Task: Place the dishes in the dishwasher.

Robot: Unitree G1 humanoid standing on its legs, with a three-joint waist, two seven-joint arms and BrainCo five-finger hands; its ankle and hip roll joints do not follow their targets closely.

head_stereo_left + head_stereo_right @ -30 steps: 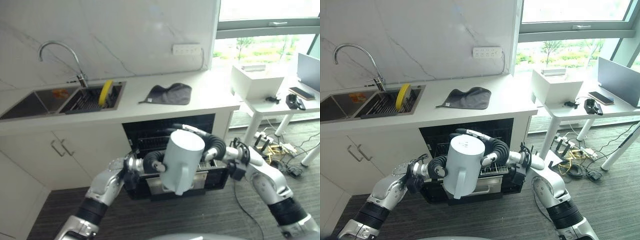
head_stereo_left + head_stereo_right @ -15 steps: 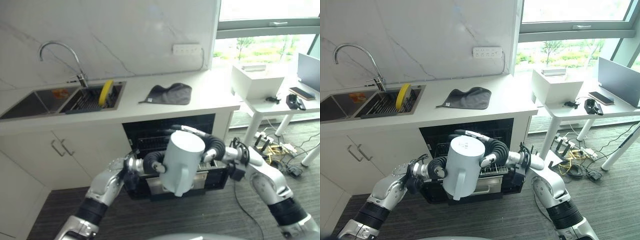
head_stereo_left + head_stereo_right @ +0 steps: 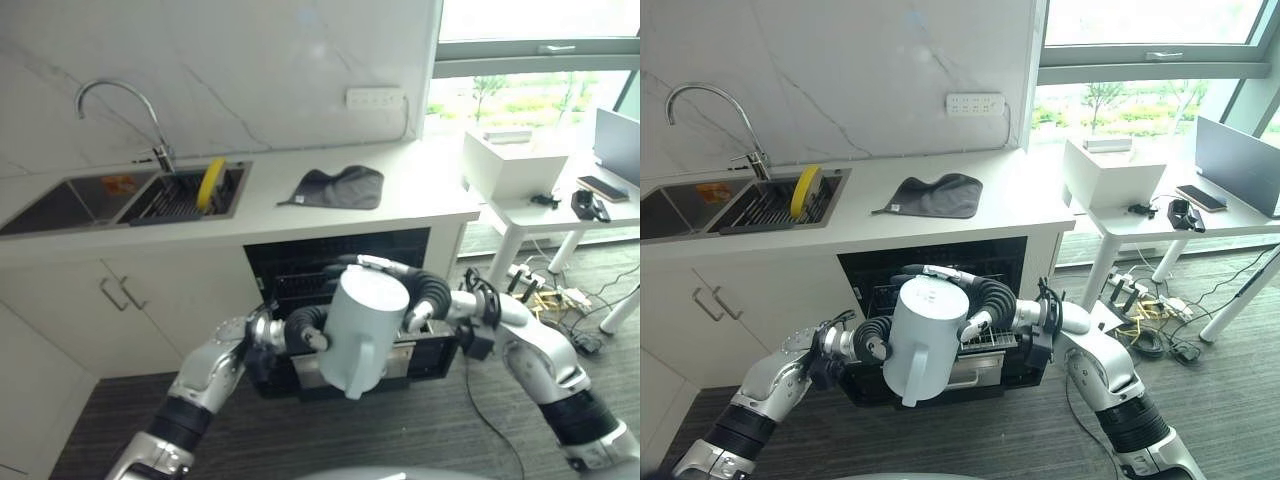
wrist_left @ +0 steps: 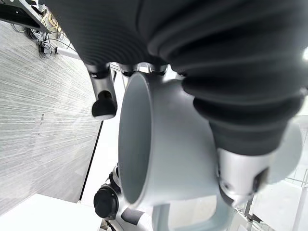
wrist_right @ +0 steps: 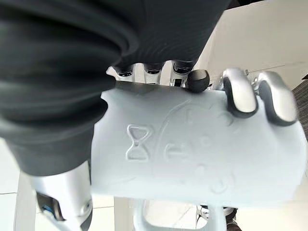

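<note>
- A big white mug point(image 3: 358, 325) is held up in the air by the left hand, in front of the open dishwasher point(image 3: 340, 268) under the counter point(image 3: 420, 195).
- The left hand point(image 3: 300, 328) is curled round the mug's side, and the right hand is still open beside it.
- The mug should be lowered slowly onto the rack point(image 3: 985, 340), once the right hand has taken it from the left.
- The rack is mostly hidden behind the mug, so a free spot cannot be made out.

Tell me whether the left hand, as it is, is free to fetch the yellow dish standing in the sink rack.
Probably not: the left hand clasps the white mug before the open dishwasher. The yellow dish stands unobstructed in the sink rack.
</note>
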